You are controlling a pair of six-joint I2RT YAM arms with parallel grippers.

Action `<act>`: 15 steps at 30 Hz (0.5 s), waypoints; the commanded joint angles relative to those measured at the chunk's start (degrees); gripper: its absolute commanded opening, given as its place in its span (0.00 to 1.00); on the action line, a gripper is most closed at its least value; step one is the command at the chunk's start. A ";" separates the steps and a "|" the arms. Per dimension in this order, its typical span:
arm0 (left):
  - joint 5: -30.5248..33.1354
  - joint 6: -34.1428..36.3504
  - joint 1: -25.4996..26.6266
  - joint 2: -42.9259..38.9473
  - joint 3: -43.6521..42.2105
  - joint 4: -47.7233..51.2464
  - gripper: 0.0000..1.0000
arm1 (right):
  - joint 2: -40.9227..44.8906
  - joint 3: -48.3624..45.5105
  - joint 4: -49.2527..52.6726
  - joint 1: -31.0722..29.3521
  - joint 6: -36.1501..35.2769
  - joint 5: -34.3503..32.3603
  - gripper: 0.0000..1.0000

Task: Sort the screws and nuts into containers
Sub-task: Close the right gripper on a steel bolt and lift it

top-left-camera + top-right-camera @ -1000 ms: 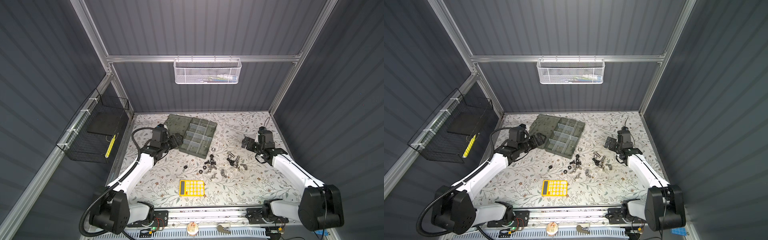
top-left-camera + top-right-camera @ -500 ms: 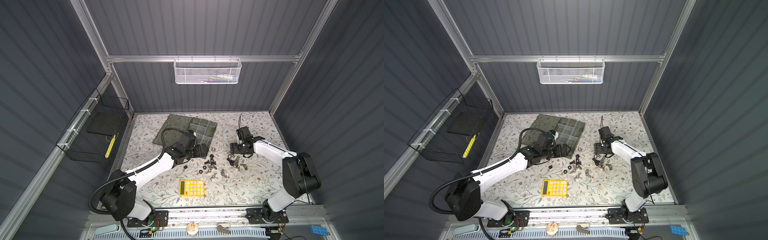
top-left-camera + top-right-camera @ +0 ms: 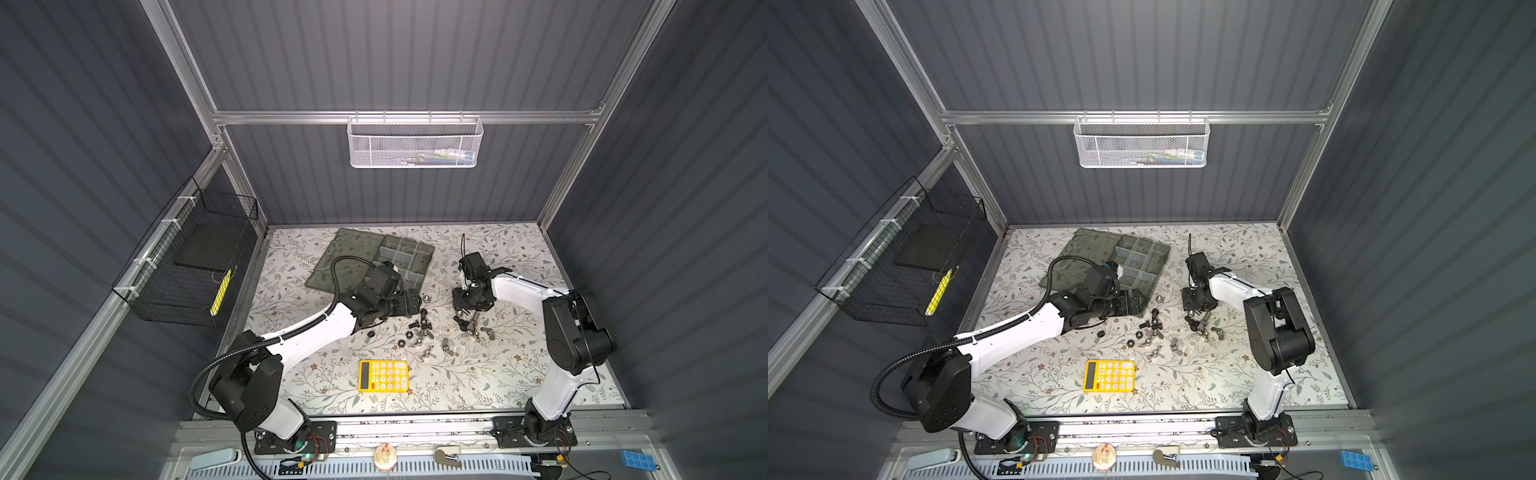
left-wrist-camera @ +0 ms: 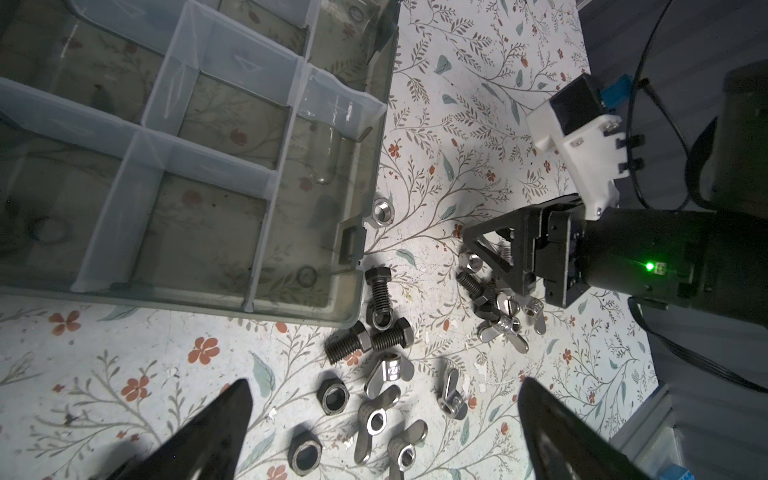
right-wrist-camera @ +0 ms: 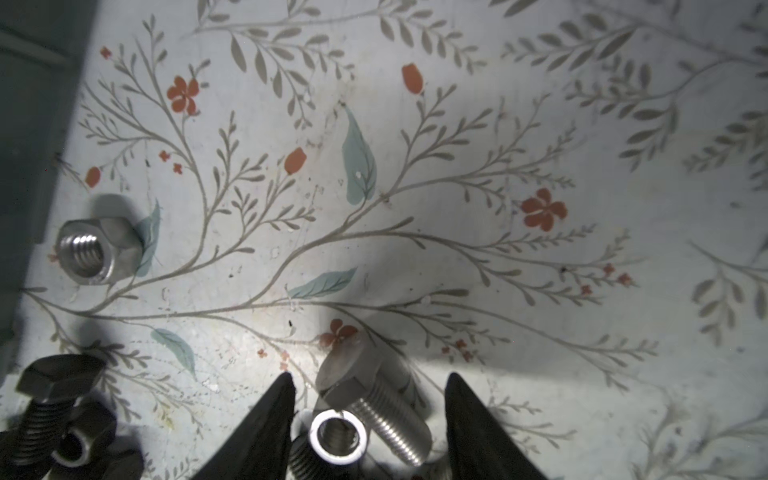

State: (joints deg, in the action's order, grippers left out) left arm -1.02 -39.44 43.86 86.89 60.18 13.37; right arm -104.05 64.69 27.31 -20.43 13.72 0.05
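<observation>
Screws and nuts lie in a loose pile [image 3: 432,332] on the floral mat, in front of the open organiser box [image 3: 430,259]. My left gripper [image 4: 384,382] hangs wide open over silver wing nuts [image 4: 376,415] and black hex nuts [image 4: 332,399], with black screws [image 4: 380,291] just beyond them. It sits at the box's near corner in a top view [image 3: 415,302]. My right gripper [image 5: 370,376] is low over the right of the pile [image 3: 464,311]. Its jaws straddle a silver screw [image 5: 374,399] and a silver nut [image 5: 338,440], with gaps on both sides. The compartments [image 4: 178,145] look empty.
A lone silver hex nut [image 5: 93,253] rests by the box's latch. The box's lid [image 3: 345,257] lies flat to the left. A yellow calculator [image 3: 383,376] lies nearer the front. A white mesh basket [image 3: 415,143] and a black wire basket [image 3: 187,266] hang on the walls.
Both arms swung in from the sides to the pile. The right jaws narrowed around the silver screw; the left jaws stayed wide.
</observation>
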 commanded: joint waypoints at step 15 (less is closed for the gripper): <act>1.02 3.60 0.43 -1.24 1.94 2.44 1.00 | -5.50 3.21 2.92 -0.76 1.27 -1.66 0.38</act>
State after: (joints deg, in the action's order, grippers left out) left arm -0.84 -37.50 43.86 86.11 60.38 14.83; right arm -107.48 66.94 27.68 -21.06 15.07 -1.37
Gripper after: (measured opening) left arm 0.997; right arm 0.387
